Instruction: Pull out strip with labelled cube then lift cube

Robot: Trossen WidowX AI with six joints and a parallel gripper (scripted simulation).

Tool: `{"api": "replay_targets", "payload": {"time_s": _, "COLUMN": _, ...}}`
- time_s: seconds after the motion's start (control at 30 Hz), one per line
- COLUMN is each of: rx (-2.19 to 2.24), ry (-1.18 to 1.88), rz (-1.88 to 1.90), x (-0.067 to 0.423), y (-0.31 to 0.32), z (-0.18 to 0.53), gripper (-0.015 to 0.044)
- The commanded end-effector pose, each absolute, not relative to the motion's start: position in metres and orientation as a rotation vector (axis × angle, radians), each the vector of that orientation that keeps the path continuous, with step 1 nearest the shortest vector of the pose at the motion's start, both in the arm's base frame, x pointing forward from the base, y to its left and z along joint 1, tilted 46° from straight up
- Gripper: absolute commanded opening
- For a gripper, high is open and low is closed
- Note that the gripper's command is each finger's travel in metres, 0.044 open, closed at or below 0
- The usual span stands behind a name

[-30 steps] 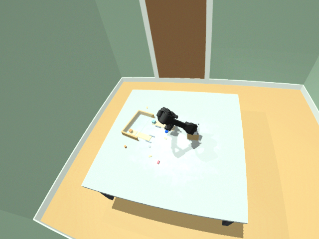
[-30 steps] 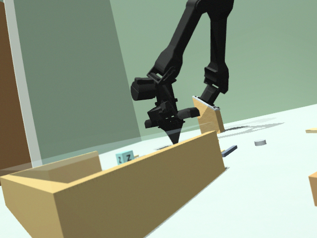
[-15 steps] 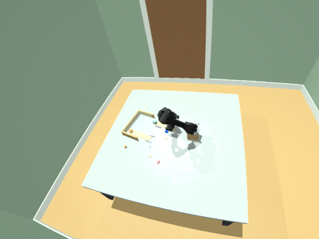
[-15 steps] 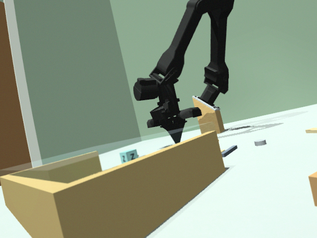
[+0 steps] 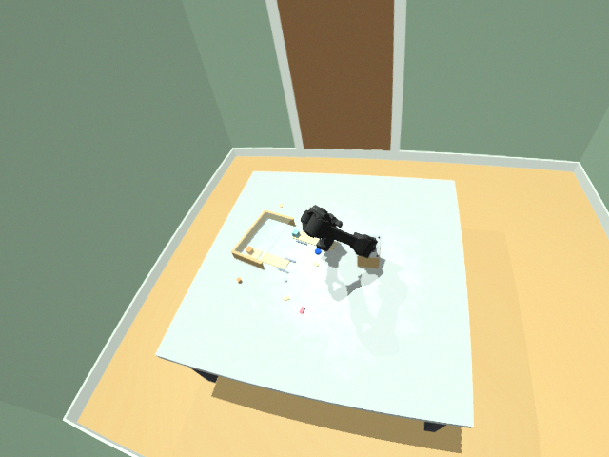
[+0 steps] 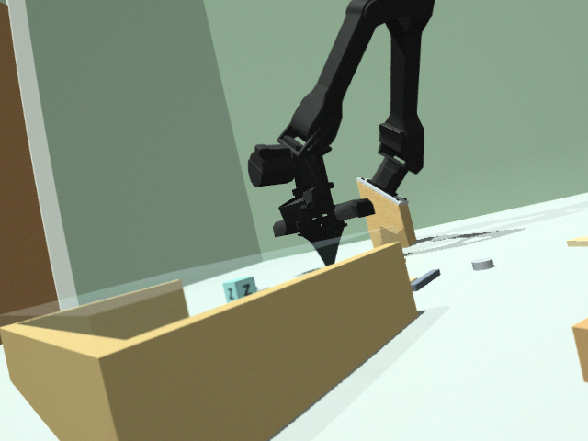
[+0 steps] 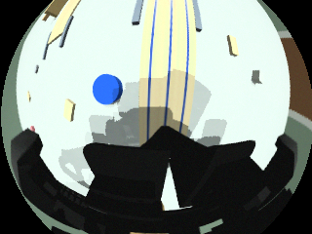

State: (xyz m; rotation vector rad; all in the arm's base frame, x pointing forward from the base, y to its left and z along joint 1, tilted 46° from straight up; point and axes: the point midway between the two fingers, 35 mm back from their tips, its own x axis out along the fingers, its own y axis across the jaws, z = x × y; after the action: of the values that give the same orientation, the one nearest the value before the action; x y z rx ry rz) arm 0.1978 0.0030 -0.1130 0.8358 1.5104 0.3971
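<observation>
The pale strip with blue lines (image 5: pixel 308 239) (image 7: pixel 161 54) lies between two grey rails and sticks out of the open side of the wooden frame. The light-blue cube marked Z (image 5: pixel 295 232) (image 6: pixel 241 289) rests at its far end, near the frame's opening. My gripper (image 6: pixel 331 264) (image 7: pixel 164 129) is shut and empty, pointing down over the strip's near part; whether its tips touch the strip cannot be told. The other pale strip (image 5: pixel 275 260) (image 7: pixel 63 21) lies partly in the frame, with an orange cube (image 5: pixel 249 249) at its far end.
The wooden frame (image 5: pixel 249 231) (image 6: pixel 261 342) has a see-through cover. A blue disc (image 5: pixel 317 251) (image 7: pixel 106 89) lies beside the lined strip. A grey disc (image 6: pixel 482 264), a red block (image 5: pixel 302 309), another orange cube (image 5: pixel 239 280) and pale chips lie about. A wooden block (image 5: pixel 367 261) (image 6: pixel 387 213) stands at my base.
</observation>
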Motion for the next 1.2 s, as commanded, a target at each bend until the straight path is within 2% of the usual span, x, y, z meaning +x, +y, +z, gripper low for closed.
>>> {"api": "replay_targets", "payload": {"time_s": 0.0, "rx": 0.841, "ry": 1.536, "rz": 0.401, "x": 0.190, "y": 0.008, "z": -0.114, "gripper": 0.0000}}
{"api": "replay_targets", "payload": {"time_s": 0.8, "rx": 0.841, "ry": 1.536, "rz": 0.401, "x": 0.190, "y": 0.008, "z": -0.114, "gripper": 0.0000}}
{"api": "replay_targets", "payload": {"time_s": 0.97, "rx": 0.838, "ry": 1.534, "rz": 0.399, "x": 0.197, "y": -0.026, "z": -0.086, "gripper": 0.0000}}
{"api": "replay_targets", "payload": {"time_s": 1.13, "rx": 0.839, "ry": 1.536, "rz": 0.399, "x": 0.196, "y": -0.027, "z": -0.084, "gripper": 0.0000}}
{"api": "replay_targets", "payload": {"time_s": 1.17, "rx": 0.843, "ry": 1.537, "rz": 0.395, "x": 0.198, "y": -0.028, "z": -0.084, "gripper": 0.0026}}
